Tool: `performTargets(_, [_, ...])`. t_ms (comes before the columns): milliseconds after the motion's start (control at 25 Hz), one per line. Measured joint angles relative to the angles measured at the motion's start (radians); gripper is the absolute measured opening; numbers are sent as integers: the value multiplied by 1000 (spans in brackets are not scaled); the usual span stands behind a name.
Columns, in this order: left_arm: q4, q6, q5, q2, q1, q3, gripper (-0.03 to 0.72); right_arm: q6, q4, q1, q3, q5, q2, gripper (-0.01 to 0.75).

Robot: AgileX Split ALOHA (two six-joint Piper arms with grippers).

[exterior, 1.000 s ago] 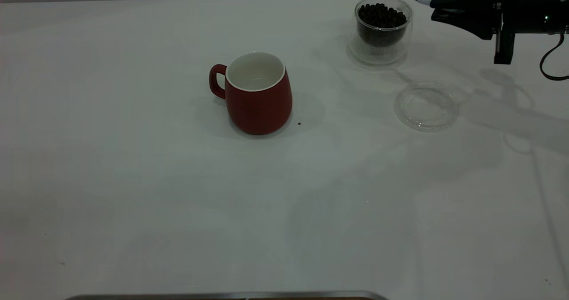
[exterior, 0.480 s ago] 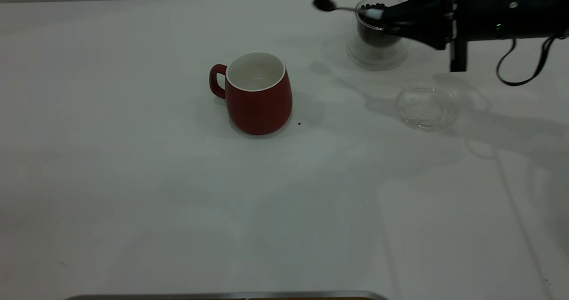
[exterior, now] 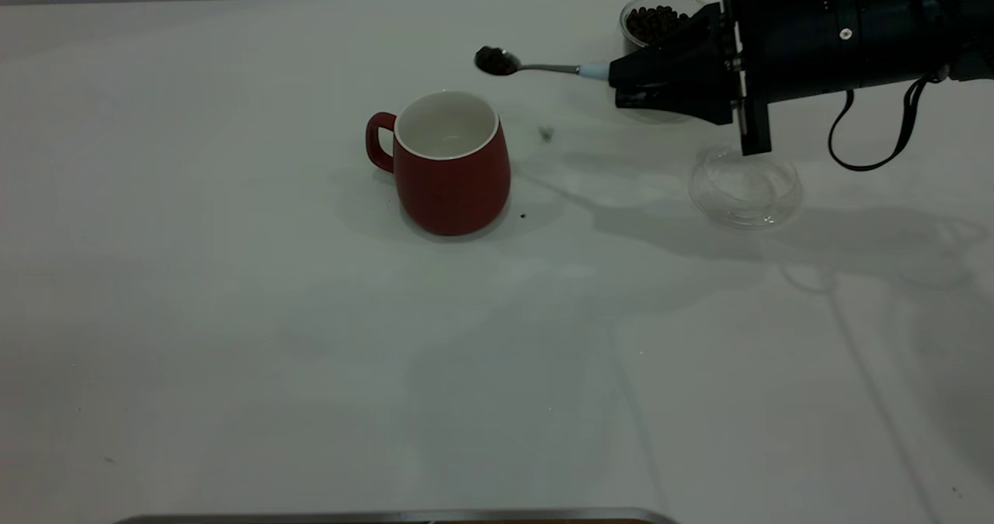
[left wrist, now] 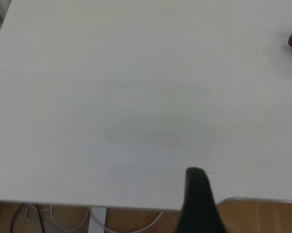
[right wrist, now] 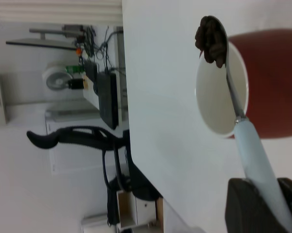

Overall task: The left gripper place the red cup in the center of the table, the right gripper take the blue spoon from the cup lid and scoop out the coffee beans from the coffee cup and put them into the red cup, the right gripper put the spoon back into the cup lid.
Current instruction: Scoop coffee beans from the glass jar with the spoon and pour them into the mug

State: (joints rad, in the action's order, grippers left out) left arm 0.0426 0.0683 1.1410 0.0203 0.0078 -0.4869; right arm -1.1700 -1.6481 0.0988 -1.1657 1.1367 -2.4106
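The red cup [exterior: 450,163] stands upright near the middle of the table [exterior: 233,314], handle to the left, its white inside showing nothing in it. My right gripper [exterior: 617,81] is shut on the pale handle of the blue spoon [exterior: 543,67] and holds it level. The spoon's bowl carries coffee beans [exterior: 495,60] just above and right of the cup's rim. The right wrist view shows the beans [right wrist: 213,41] over the cup's edge [right wrist: 219,92]. The coffee cup [exterior: 656,23], full of beans, stands behind the arm. The cup lid [exterior: 745,190] lies bare. My left gripper [left wrist: 199,194] hovers at the table's near edge.
One loose bean [exterior: 523,216] lies on the table by the red cup's base. A small dark blurred speck [exterior: 546,133] shows between the red cup and the coffee cup. A metal edge [exterior: 388,516] runs along the table's front.
My right gripper has carried the loaded spoon left and downward from above the coffee cup to beside the red cup's rim. The dark speck right of the red cup is new.
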Motion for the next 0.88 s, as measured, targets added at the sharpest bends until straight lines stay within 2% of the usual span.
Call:
performTargets(480, [0,-2,0,0,0,0,587,-1,13,60,0,1,0,110])
performTargets(880, [0,-2,0,0,0,0,587,-185,16,61,0,-6,0,110])
